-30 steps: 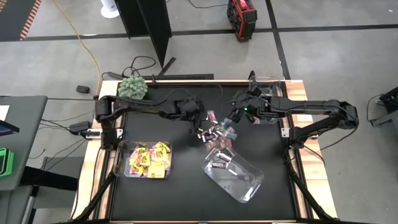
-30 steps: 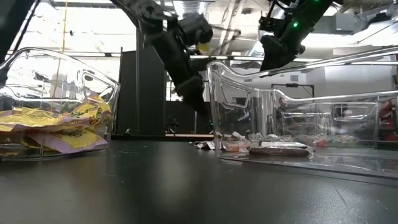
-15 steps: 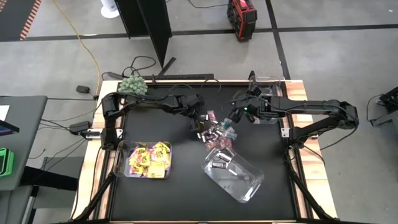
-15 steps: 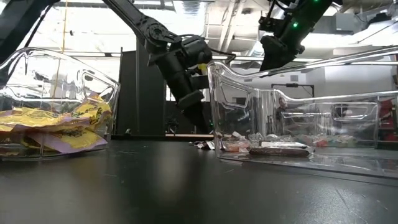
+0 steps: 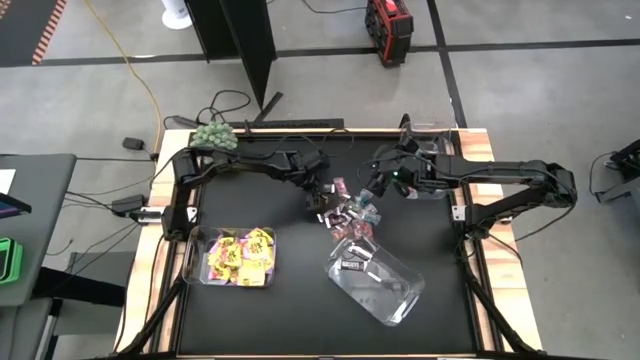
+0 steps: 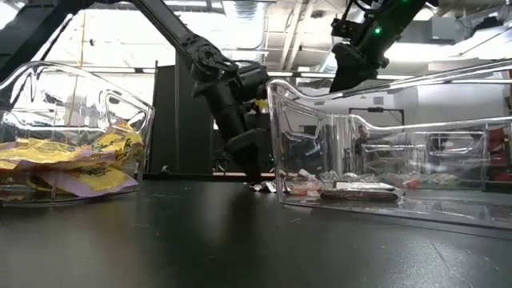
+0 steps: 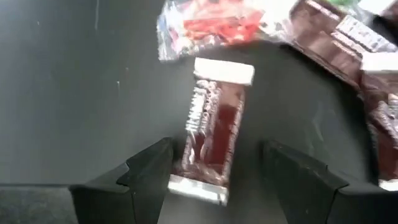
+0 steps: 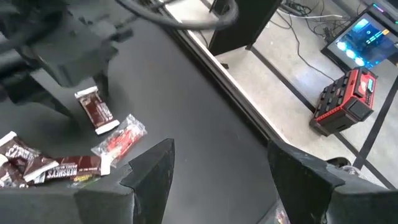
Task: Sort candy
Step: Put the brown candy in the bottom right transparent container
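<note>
- Left hand (image 7: 211, 177) low over the matte black bench (image 5: 250, 330), upper centre of the high view; fingers spread wide, straddling one dark brown mini bar (image 7: 211, 134). Nothing gripped; whether the fingers touch the bar, can't tell.
- That bar: flat rectangle, glossy crinkled foil, white crimped ends, lying flat on the bench at the left edge of the loose pile.
- Loose candy pile (image 5: 350, 212) at centre of the high view: more brown bars, plus a clear-and-red crinkly wrapper (image 7: 205, 25) just beyond the straddled bar.
- Right hand (image 5: 378, 185) hovers above the pile's right side, fingers wide apart, empty.
- Clear rigid plastic bin (image 5: 195, 262), rectangular with rounded corners, lower left of the high view: holds yellow packets (image 5: 240, 258), crumpled and shiny.
- Second clear bin (image 5: 400, 295), angled, lower centre-right: a dark bar (image 5: 352, 264) inside.
- Third clear bin (image 5: 432, 135) at the bench's upper right corner.
- Fuzzy green ball plant (image 5: 213, 134) at upper left corner.
</note>
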Robot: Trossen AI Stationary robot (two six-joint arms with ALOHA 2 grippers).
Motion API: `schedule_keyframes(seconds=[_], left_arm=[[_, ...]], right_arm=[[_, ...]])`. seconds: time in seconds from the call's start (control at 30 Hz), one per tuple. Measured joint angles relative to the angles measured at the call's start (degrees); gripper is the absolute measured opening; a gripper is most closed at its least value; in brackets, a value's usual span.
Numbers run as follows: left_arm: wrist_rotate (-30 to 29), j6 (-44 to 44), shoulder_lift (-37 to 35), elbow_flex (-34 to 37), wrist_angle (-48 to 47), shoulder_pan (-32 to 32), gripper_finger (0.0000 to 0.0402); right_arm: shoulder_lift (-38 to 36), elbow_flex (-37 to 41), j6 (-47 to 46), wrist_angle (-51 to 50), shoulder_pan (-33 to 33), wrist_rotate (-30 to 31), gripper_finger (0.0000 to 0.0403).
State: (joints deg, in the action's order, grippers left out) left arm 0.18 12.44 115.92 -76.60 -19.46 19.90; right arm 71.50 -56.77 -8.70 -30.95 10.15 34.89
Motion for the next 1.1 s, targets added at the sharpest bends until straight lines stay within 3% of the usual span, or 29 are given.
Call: schedule_keyframes(seconds=[0.3,0.7,1.1], left_arm=[[0.25,0.4,3.16,-2.96,-0.71,0.03,0.0235],[-0.21,0.81,3.75,-2.9,-0.92,-0.07,0.0083],[-1.35,1.03,-0.78,-2.44,-3.46,-1.13,0.0084]], right_arm=[[0.0,-0.01,0.3,0.05,0.21,-0.12,0.0274],[0.0,-0.01,0.63,0.16,0.48,-0.45,0.0274],[0.0,-0.01,0.67,0.12,0.44,-0.45,0.0274]])
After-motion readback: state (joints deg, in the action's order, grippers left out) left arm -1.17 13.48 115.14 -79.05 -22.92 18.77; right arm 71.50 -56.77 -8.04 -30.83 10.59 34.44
